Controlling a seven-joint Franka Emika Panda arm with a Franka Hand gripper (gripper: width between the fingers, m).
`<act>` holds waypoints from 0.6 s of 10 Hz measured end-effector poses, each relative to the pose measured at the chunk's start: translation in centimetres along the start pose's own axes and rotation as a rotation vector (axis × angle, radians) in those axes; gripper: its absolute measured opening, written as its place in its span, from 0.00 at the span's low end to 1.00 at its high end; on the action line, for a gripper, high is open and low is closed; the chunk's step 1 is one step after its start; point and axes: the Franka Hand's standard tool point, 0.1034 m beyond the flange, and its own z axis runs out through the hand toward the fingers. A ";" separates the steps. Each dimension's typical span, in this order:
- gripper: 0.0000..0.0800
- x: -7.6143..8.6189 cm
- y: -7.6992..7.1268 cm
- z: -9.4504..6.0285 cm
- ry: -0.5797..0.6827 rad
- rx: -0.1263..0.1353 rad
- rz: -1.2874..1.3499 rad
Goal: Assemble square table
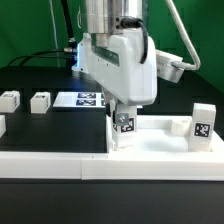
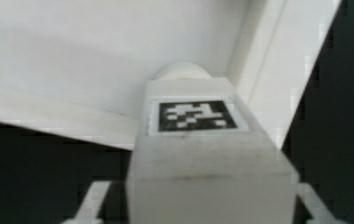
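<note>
White leg (image 1: 124, 130) in hand (image 1: 122, 115), seemingly touching slab (image 1: 160, 142).

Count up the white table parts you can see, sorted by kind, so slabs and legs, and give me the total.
Square slab: 1
Legs: 4, one of them in the pincer
Total: 5

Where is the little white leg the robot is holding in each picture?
Exterior view: the held leg stands in the middle of the picture, right under the end effector.
Wrist view: the held leg fills the middle, with its tag facing the camera.
Shared landmark: the tabletop's raised rim, right beside the leg.
</note>
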 end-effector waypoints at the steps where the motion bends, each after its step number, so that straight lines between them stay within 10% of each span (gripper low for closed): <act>1: 0.36 0.0 0.1 0.0 0.000 -0.003 0.050; 3: 0.36 0.1 0.1 0.0 0.001 -0.001 0.004; 4: 0.64 0.0 0.0 0.0 0.002 -0.001 -0.002; 6: 0.78 -0.9 -0.4 0.0 0.052 0.054 -0.404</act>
